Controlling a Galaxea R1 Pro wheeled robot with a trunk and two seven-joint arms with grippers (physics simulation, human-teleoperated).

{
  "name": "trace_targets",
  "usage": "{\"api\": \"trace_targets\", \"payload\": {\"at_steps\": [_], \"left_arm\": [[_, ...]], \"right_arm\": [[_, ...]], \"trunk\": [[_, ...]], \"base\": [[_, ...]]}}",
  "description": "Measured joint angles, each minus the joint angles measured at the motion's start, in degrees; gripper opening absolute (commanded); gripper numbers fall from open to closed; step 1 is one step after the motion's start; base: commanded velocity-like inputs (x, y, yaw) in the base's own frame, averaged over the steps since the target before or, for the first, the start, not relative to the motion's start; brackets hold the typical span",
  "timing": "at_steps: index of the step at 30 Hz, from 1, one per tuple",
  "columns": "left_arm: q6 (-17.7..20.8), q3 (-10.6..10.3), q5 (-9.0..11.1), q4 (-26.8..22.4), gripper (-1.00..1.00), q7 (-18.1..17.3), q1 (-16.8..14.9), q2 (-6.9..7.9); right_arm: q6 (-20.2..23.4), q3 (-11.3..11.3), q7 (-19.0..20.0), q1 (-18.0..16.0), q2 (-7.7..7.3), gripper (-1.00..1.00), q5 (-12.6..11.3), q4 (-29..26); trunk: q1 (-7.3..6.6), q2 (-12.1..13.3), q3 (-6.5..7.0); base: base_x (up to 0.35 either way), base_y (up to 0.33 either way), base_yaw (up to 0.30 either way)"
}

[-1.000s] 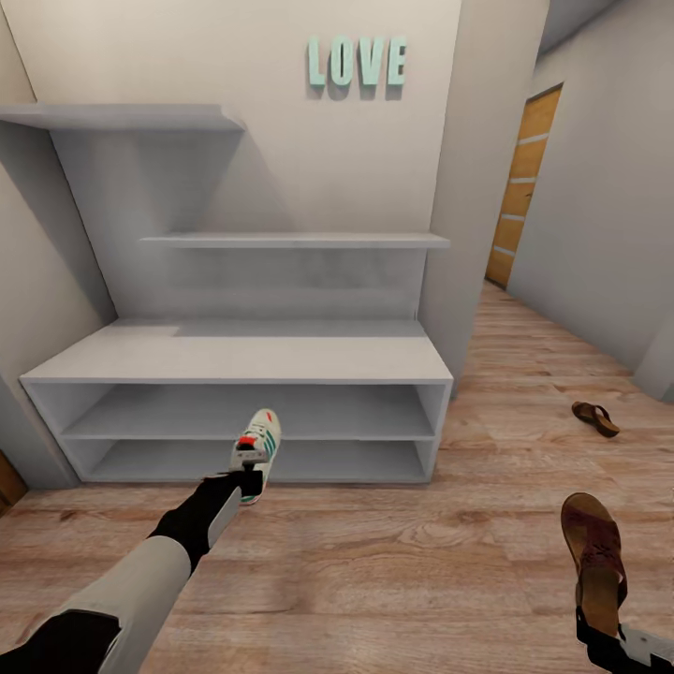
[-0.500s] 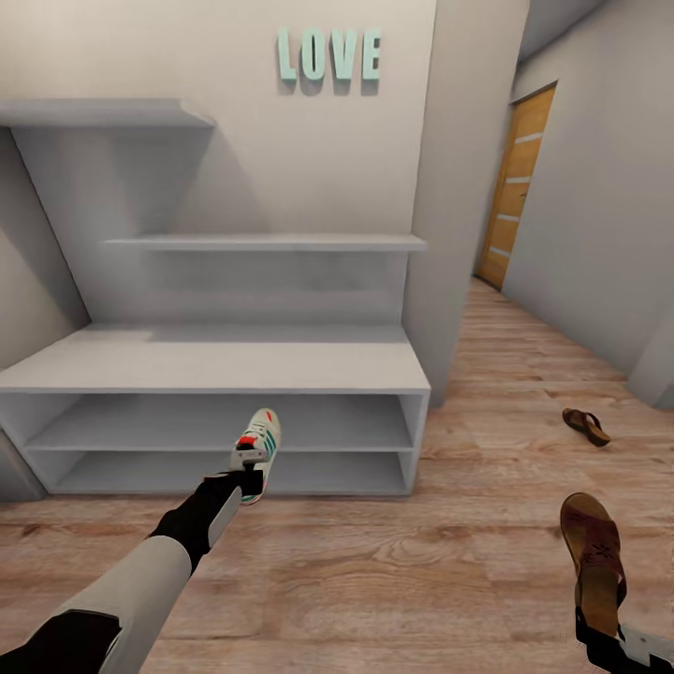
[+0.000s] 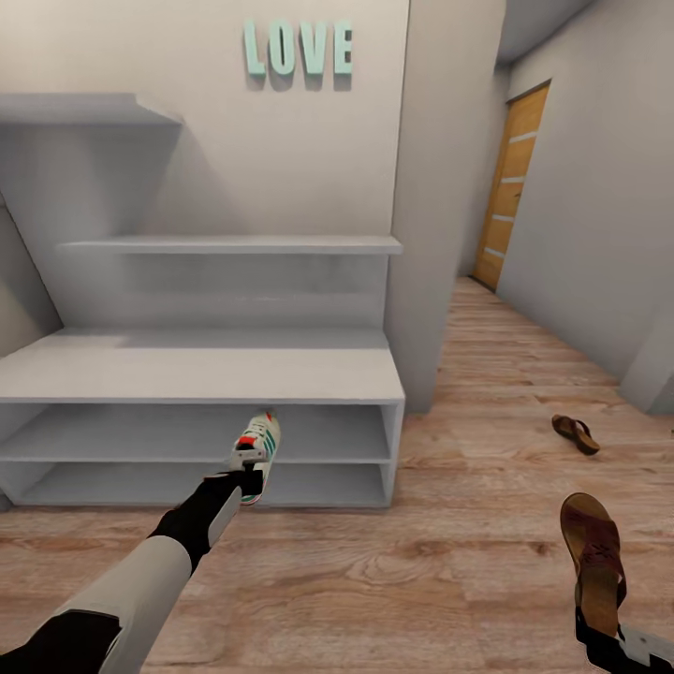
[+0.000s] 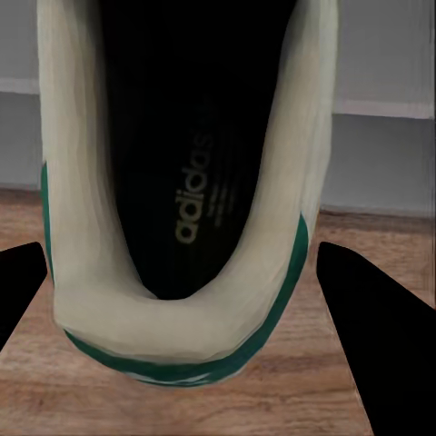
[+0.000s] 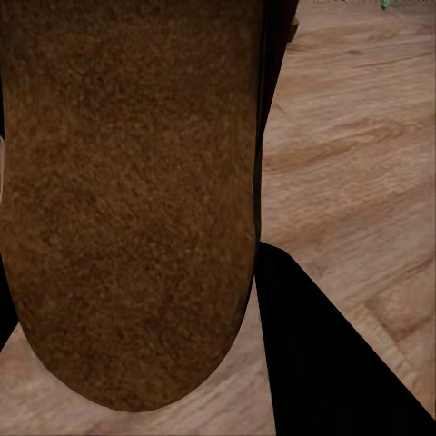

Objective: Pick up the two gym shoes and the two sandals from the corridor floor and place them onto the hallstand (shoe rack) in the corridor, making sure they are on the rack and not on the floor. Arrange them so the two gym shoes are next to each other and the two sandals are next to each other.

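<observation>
My left gripper (image 3: 248,479) is shut on the heel of a white gym shoe (image 3: 257,452) with green stripes, held above the floor in front of the hallstand's (image 3: 206,374) lower shelves. The left wrist view looks into that gym shoe's dark insole (image 4: 186,173) between the fingers (image 4: 377,318). My right gripper (image 3: 599,632) at the bottom right is shut on a brown sandal (image 3: 592,552), whose sole (image 5: 127,200) looms close in the right wrist view. A second sandal (image 3: 575,432) lies on the corridor floor (image 3: 393,571) to the right. The other gym shoe is out of view.
The hallstand's bench top and shelves are bare. Teal LOVE letters (image 3: 298,49) hang on the wall above. A wall corner (image 3: 440,234) stands right of the rack; the corridor runs past it to a wooden door (image 3: 510,187).
The whole head view has shifted: hallstand, letters and the lying sandal slid leftward in the picture, so the camera has turned or moved right. Both arms keep their places and their shoes.
</observation>
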Motion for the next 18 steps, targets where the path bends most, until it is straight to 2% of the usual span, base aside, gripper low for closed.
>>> {"api": "trace_targets", "payload": {"at_steps": [6, 18], "left_arm": [[-0.06, 0.00, 0.04, 0.00, -1.00, 0.01, -0.01, -0.07], [0.02, 0.06, 0.01, -0.07, -1.00, -0.68, 0.00, -0.02]], "right_arm": [[0.00, 0.05, 0.02, 0.00, 0.21, -1.00, 0.01, -0.01], [0.02, 0.02, 0.11, 0.01, 0.36, -1.00, -0.08, -0.08]], "trunk": [[0.01, 0.00, 0.00], [0.23, -0.39, -0.18]], "base": [[0.116, -0.186, 0.000], [0.014, -0.019, 0.000]]}}
